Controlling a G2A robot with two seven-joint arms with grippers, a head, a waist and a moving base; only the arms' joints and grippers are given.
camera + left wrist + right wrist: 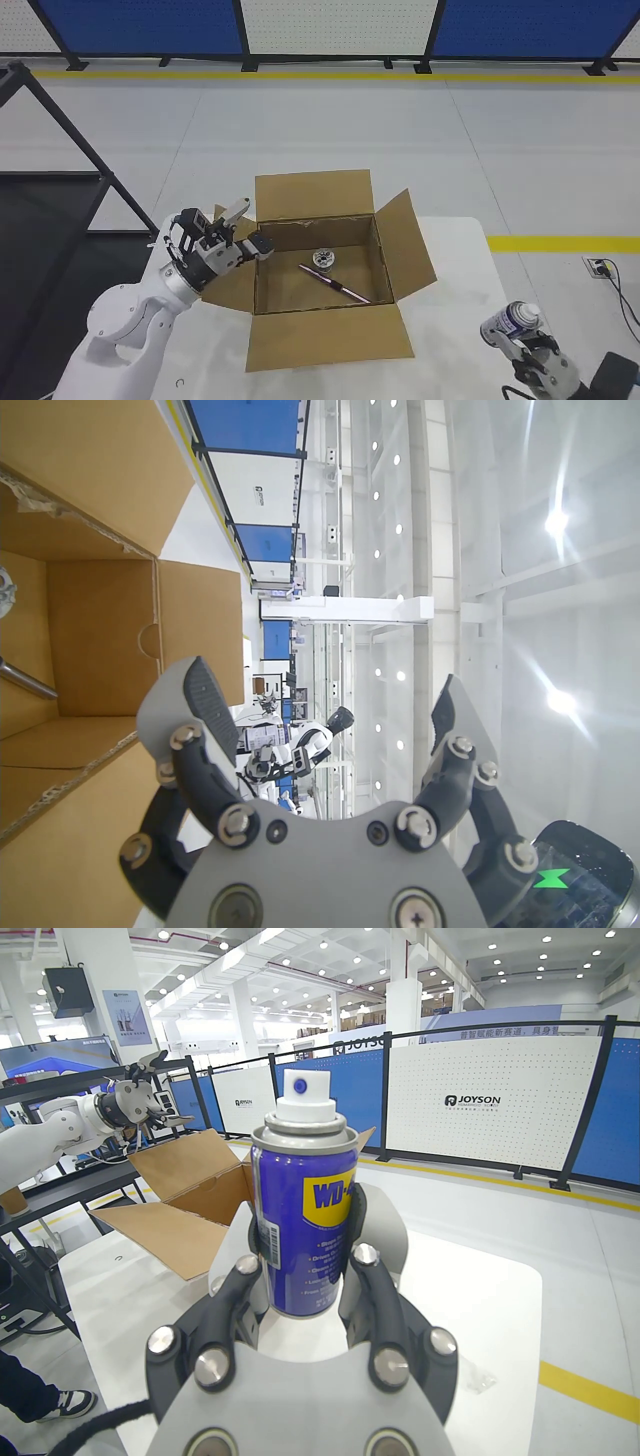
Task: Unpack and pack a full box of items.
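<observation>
An open cardboard box sits mid-table with its flaps spread. Inside lie a dark pen-like rod and a small round white part; the rod's end and the part's edge show in the left wrist view. My left gripper hangs open and empty over the box's left flap, its fingers pointing across the opening. My right gripper is at the table's near right corner, shut on an upright blue spray can with a white nozzle, also seen from above.
A black metal rack stands left of the table, close to the left arm. The white table has bare surface between the box and the right gripper. Blue and white fence panels run along the far side.
</observation>
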